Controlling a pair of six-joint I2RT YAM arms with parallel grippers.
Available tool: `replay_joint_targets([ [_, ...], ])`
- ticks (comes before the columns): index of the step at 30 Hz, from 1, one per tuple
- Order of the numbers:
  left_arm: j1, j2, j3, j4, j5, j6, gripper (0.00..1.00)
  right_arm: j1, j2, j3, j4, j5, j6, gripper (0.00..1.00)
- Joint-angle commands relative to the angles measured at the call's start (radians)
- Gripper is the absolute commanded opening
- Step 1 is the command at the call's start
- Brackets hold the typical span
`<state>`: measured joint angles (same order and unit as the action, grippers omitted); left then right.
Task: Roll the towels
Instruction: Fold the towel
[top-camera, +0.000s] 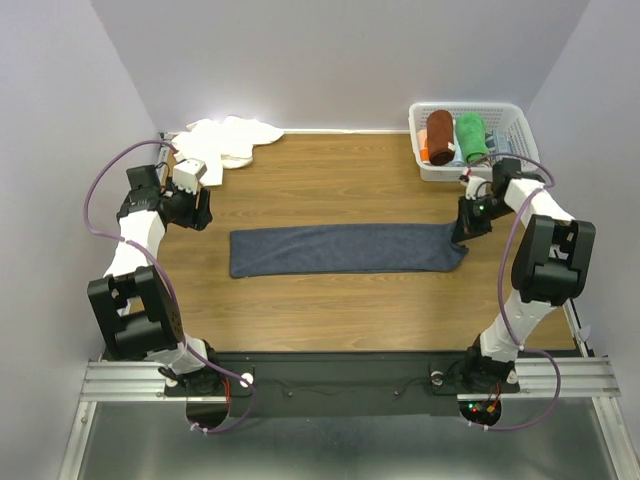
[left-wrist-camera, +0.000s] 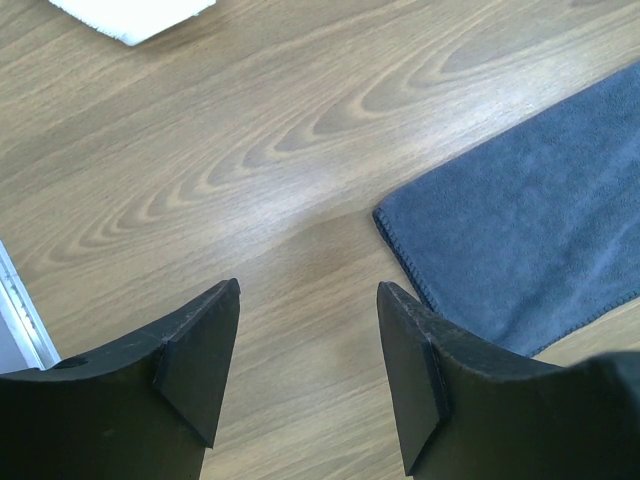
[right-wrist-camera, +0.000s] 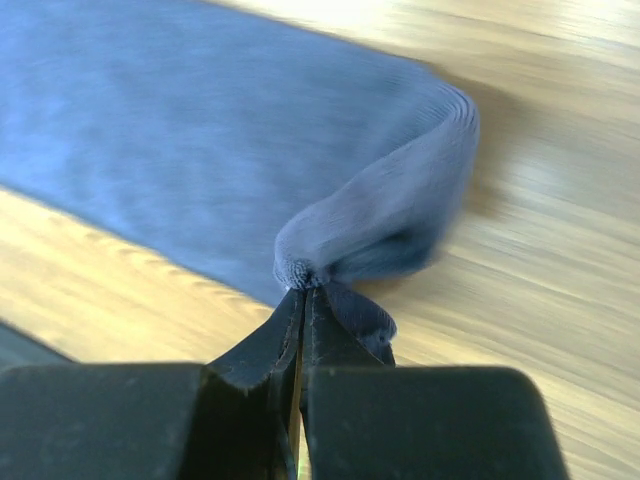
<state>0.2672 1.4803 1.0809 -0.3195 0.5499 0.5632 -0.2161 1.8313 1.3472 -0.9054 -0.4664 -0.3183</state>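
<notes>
The slate blue-grey towel (top-camera: 340, 249) lies folded in a long strip across the table's middle. My right gripper (top-camera: 462, 232) is shut on its right end and lifts that corner, so the cloth curls up (right-wrist-camera: 390, 210) at my fingertips (right-wrist-camera: 300, 292). My left gripper (top-camera: 195, 212) hovers open just left of the strip's left end; the towel's corner (left-wrist-camera: 520, 240) shows past my right finger, with bare wood between the jaws (left-wrist-camera: 308, 300). The white towel (top-camera: 230, 138) lies crumpled at the back left; its edge shows in the left wrist view (left-wrist-camera: 135, 15).
A white basket (top-camera: 517, 120) at the back right holds a rolled rust-brown towel (top-camera: 439, 136) and a rolled green towel (top-camera: 472, 137). Walls close in the table on three sides.
</notes>
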Motion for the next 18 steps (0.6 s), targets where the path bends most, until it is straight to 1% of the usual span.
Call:
replay_joint_targets([
  [1,-0.006,0.002,0.047,0.002,0.035,-0.017,0.68,0.058,-0.04,0.024,-0.044,-0.075,0.002,0.01],
  [9,-0.006,0.009,0.045,-0.006,0.035,-0.019,0.68,0.181,-0.023,0.018,-0.038,-0.159,0.045,0.01],
  [13,-0.006,0.024,0.048,-0.01,0.038,-0.025,0.68,0.242,0.038,0.053,-0.017,-0.225,0.09,0.01],
  [18,-0.006,0.026,0.056,-0.027,0.019,-0.016,0.68,0.326,0.092,0.093,-0.007,-0.255,0.13,0.01],
])
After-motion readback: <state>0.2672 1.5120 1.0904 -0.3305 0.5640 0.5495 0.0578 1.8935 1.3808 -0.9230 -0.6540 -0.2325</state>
